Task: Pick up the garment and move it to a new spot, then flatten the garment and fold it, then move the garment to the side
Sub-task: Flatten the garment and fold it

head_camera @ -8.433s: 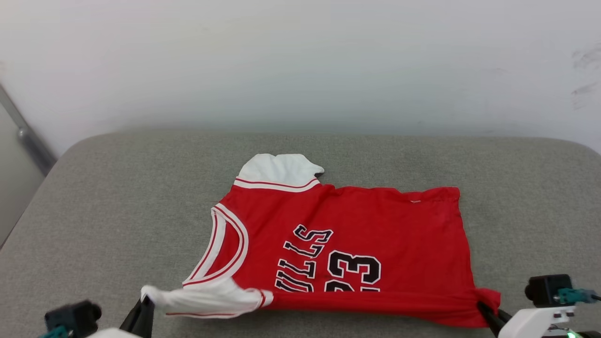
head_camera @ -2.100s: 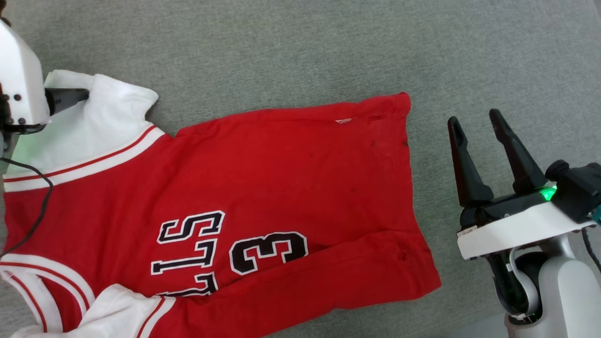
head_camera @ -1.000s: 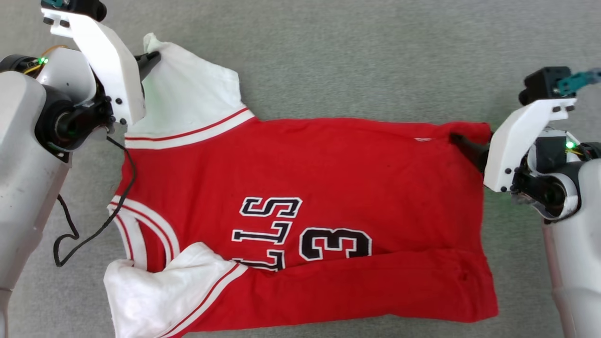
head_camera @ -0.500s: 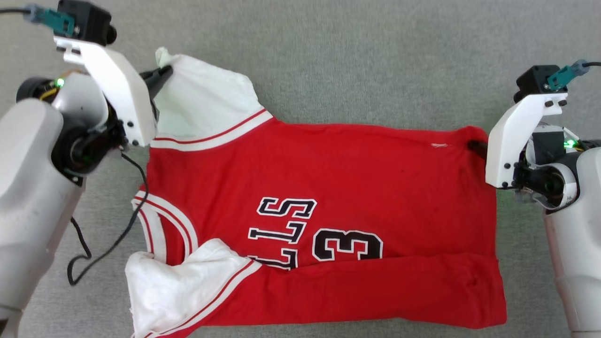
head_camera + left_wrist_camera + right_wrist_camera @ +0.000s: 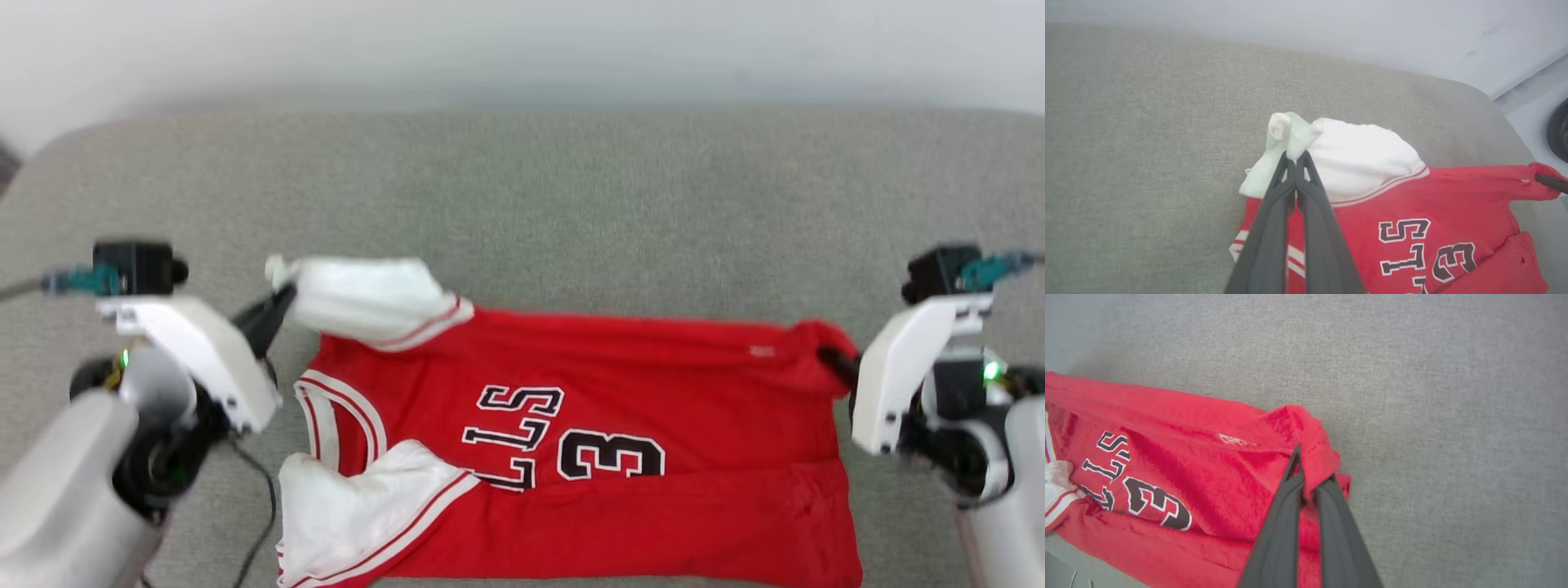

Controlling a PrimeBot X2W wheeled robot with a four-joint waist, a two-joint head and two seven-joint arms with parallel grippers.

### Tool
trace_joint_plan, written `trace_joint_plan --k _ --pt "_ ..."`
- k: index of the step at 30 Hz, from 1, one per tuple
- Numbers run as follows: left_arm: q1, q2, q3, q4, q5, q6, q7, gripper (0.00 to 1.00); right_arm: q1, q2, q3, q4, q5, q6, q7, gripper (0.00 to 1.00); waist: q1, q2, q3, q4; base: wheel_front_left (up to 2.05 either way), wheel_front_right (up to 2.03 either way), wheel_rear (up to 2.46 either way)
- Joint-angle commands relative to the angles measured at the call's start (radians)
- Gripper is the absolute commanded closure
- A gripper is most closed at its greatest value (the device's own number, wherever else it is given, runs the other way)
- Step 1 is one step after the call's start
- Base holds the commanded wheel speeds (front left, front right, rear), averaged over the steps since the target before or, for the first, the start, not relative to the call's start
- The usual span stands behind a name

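1. Spread on the table's (image 5: 571, 204) middle, print up: the garment (image 5: 653, 384).
2. Clamped on its white sleeve, table's left side: left end effector (image 5: 1295, 157).
3. Clamped on its red hem corner, table's right side: right end effector (image 5: 1306, 473).

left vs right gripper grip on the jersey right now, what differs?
The left gripper pinches the tip of a white sleeve; the right gripper pinches a red hem corner. The left's cloth bunches into a pale knot past its fingertips; the right's drapes over its fingers. Shared: both are shut on the garment, at its far edge.
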Motion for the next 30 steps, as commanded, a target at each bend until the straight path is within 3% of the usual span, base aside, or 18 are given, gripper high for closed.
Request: trace_joint_plan --k 1,5,10,11,12,13,18,22,30 --pt "0.062 0.008 0.012 -0.023 -0.016 0.017 -0.022 1.0 0.048 0.008 -0.004 -0.013 0.011 0.0 -0.01 1.0 0.0001 0.0 -0.049 0.015 0.0 0.0 0.0" --pt "0.224 0.009 0.015 -0.089 -0.06 0.06 -0.056 1.0 0.158 0.019 -0.03 -0.026 0.032 0.0 -0.047 1.0 0.0001 0.0 -0.081 0.018 0.0 0.0 0.0" --pt "0.381 -0.031 0.0 -0.096 -0.118 0.101 -0.072 1.0 0.264 0.028 -0.033 0.02 0.04 0.0 -0.112 1.0 0.0001 0.0 -0.099 0.012 0.0 0.0 0.0" --pt "0.401 -0.044 -0.004 -0.087 -0.131 0.097 -0.072 0.98 0.279 0.029 -0.034 0.034 0.045 0.0 -0.126 0.69 0.0001 0.0 -0.1 0.01 0.0 0.0 0.0" --pt "0.419 -0.057 -0.012 -0.076 -0.145 0.087 -0.065 0.59 0.295 0.03 -0.03 0.05 0.05 0.0 -0.136 0.29 0.0001 0.0 -0.102 0.008 0.0 0.0 0.0" --pt "0.434 -0.066 -0.015 -0.061 -0.155 0.082 -0.065 0.02 0.306 0.025 -0.024 0.062 0.046 0.0 -0.156 0.0 0.0001 0.0 -0.104 0.006 0.0 0.0 0.0" --pt "0.464 -0.103 -0.006 0.006 -0.134 0.078 -0.155 0.0 0.347 0.021 -0.004 0.095 0.066 0.0 -0.256 0.0 0.0001 0.0 -0.124 -0.01 0.0 0.0 0.0" --pt "0.473 -0.116 0.011 -0.009 -0.06 0.107 -0.297 0.0 0.378 -0.009 0.011 0.01 0.08 0.0 -0.328 0.0 0.0001 0.0 -0.158 -0.018 0.0 0.0 0.0" --pt "0.439 -0.091 0.035 -0.153 0.089 0.215 -0.444 0.0 0.375 -0.041 -0.119 -0.139 0.08 0.0 -0.156 0.0 0.0001 0.0 -0.188 -0.018 0.0 0.0 0.0"
